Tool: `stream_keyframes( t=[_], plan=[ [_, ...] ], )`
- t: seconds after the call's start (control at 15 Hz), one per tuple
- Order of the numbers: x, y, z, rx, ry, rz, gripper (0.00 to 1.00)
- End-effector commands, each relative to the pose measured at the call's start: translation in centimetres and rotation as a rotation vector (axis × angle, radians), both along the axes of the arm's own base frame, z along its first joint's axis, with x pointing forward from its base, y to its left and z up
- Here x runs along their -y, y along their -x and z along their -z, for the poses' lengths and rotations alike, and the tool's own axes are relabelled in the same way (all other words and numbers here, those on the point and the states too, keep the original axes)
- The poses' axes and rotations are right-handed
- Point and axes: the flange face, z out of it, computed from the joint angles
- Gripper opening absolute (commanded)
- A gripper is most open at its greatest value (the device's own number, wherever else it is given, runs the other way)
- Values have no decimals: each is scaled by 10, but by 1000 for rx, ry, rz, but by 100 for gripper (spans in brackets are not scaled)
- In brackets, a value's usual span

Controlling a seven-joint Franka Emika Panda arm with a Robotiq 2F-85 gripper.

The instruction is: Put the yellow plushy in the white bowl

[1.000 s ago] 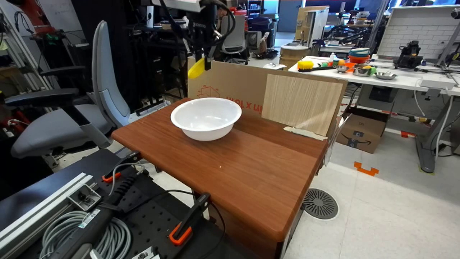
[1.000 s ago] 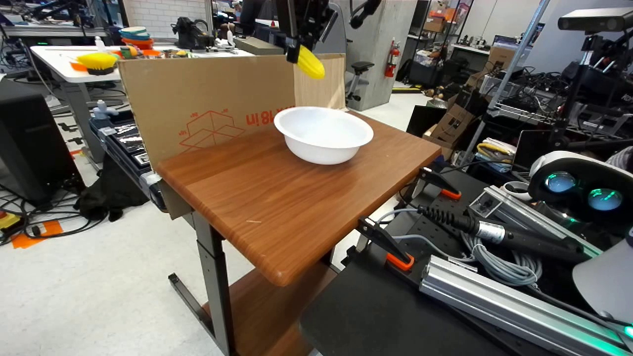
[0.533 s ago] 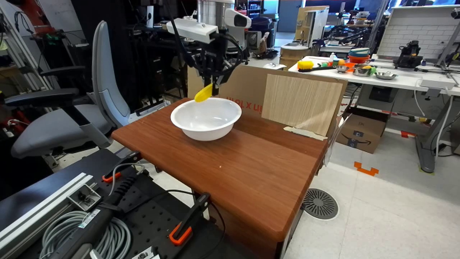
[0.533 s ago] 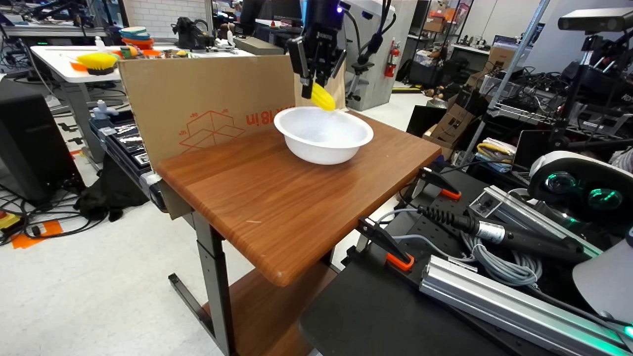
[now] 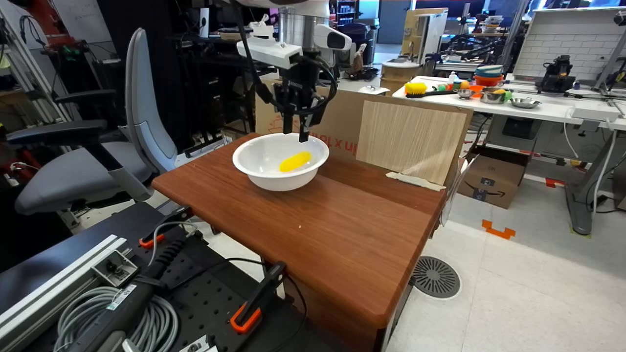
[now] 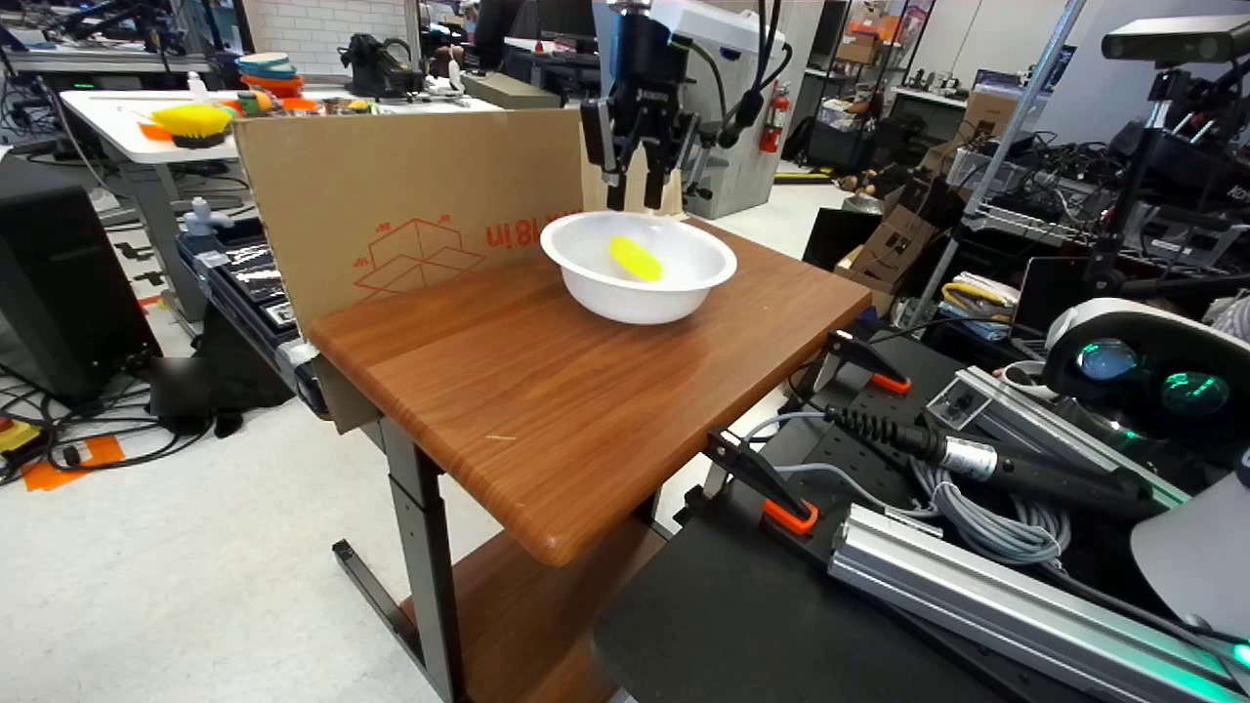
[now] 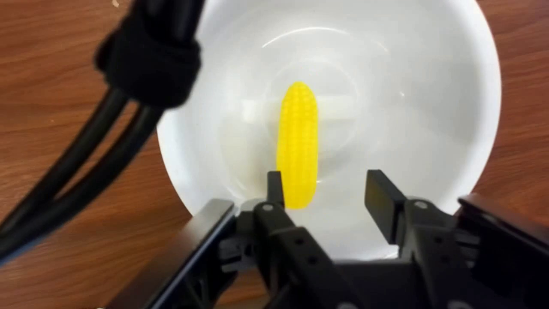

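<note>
The yellow plushy lies inside the white bowl on the brown table; both also show in an exterior view, the plushy and the bowl. In the wrist view the corn-like plushy rests on the bottom of the bowl. My gripper is open and empty just above the bowl's back part, apart from the plushy; it also shows in an exterior view. In the wrist view the fingers of the gripper stand apart, the left one overlapping the plushy's near end in the picture.
The wooden table bears the bowl. A cardboard panel stands along its back edge with a light wood board. Black and orange clamps grip the edge of the black platform in front. A cluttered white desk is farther off.
My gripper has come down toward the bowl with the plushy, then opened. The plushy has dropped from the fingers into the bowl. The bowl has barely moved.
</note>
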Motion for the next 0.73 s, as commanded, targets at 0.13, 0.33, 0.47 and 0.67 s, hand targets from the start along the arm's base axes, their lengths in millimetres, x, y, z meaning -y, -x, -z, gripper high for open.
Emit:
stream_keyframes(
  t=[0.13, 0.33, 0.47, 0.67],
  plan=[
    [-5, 1, -27, -33, -6, -3, 99],
    [-11, 39, -67, -104, -36, -63, 100],
    [-9, 13, -41, -79, -17, -32, 100],
    [-8, 13, -36, -84, -17, -31, 100]
  ],
)
